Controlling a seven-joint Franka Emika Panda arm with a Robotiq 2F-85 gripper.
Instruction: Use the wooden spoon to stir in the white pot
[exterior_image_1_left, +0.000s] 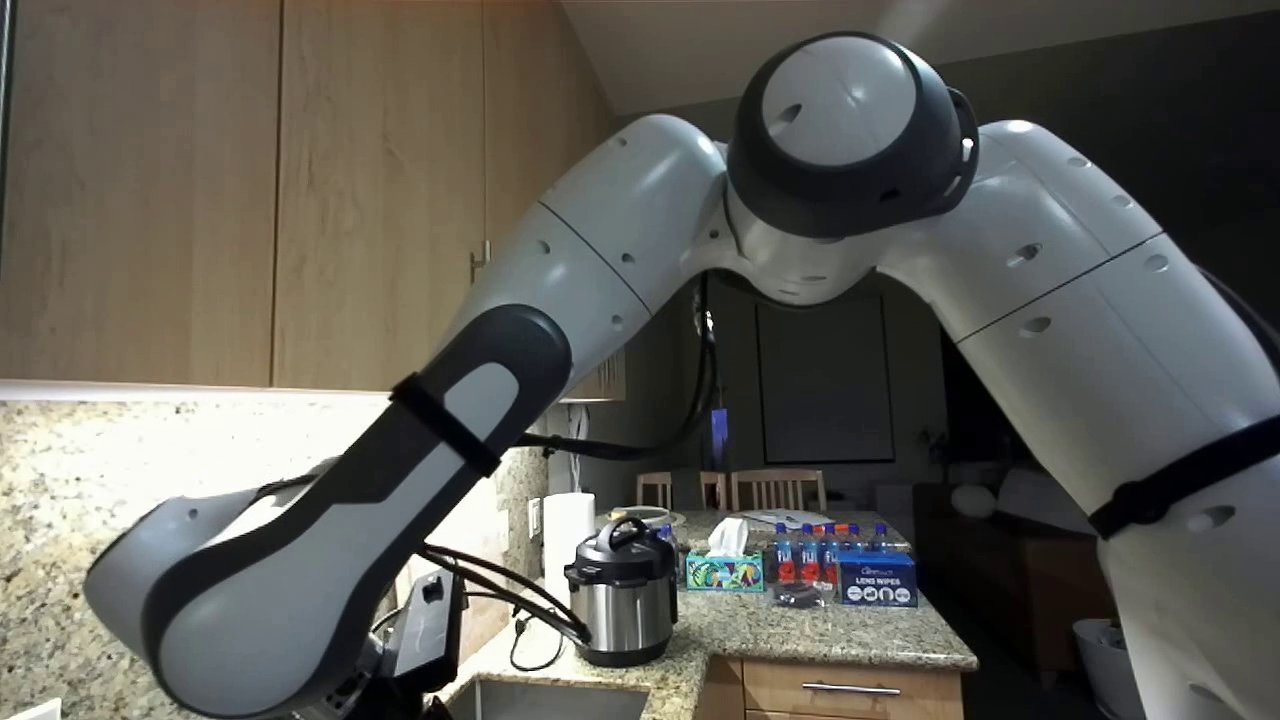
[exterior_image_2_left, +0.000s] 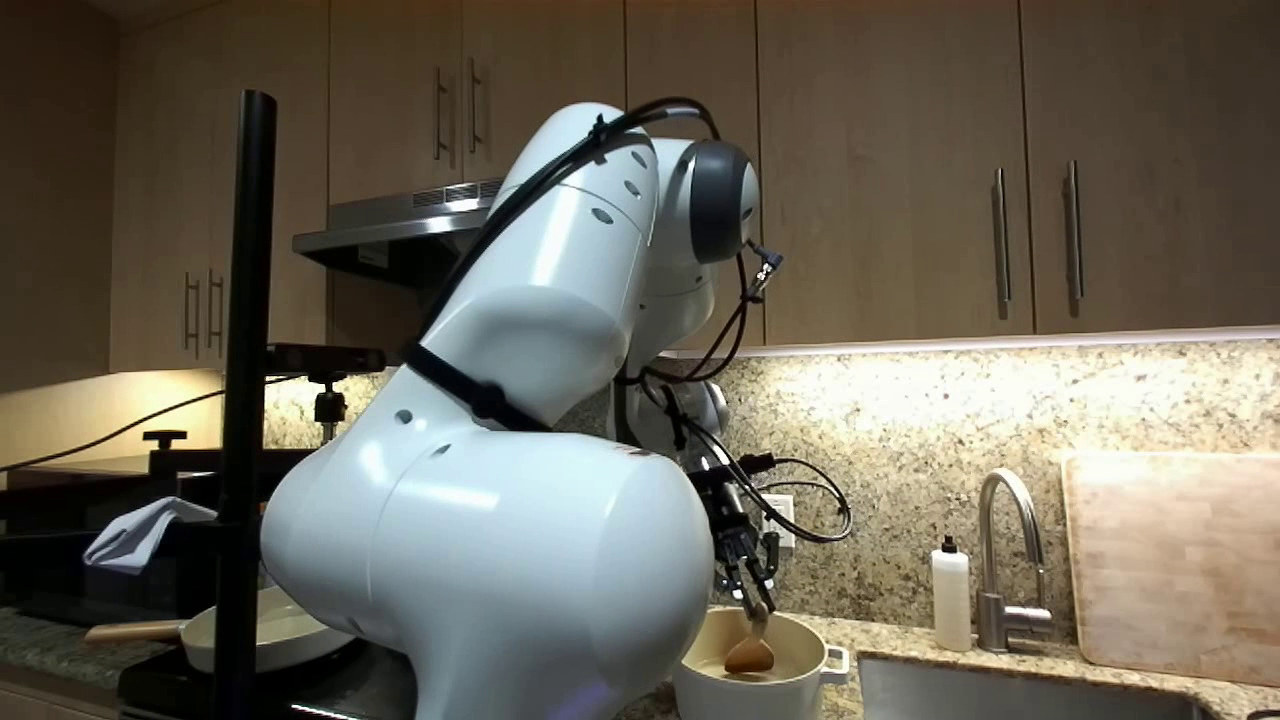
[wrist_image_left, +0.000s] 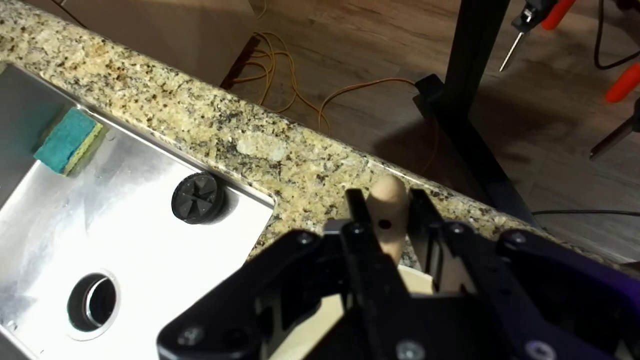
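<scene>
Down inside the white pot (exterior_image_2_left: 752, 697), the brown bowl end of the wooden spoon (exterior_image_2_left: 750, 655) shows in an exterior view, its handle rising tilted to the fingers. My gripper (exterior_image_2_left: 757, 598) stands just above the pot, pointing down. From the wrist, the spoon's pale handle end with its dark hole (wrist_image_left: 388, 200) sits between the two black fingers of the gripper (wrist_image_left: 387, 196), which are shut on it. Part of the pot's cream inside (wrist_image_left: 320, 325) appears below the gripper there. An exterior view cuts off the fingertips and the pot at its bottom edge.
Beside the pot lies the steel sink (wrist_image_left: 150, 260) with a sponge (wrist_image_left: 67, 140) and a black stopper (wrist_image_left: 197, 197). A faucet (exterior_image_2_left: 1000, 560), soap bottle (exterior_image_2_left: 951, 598) and cutting board (exterior_image_2_left: 1180, 560) stand behind. A pressure cooker (exterior_image_1_left: 625, 605) is farther along the counter.
</scene>
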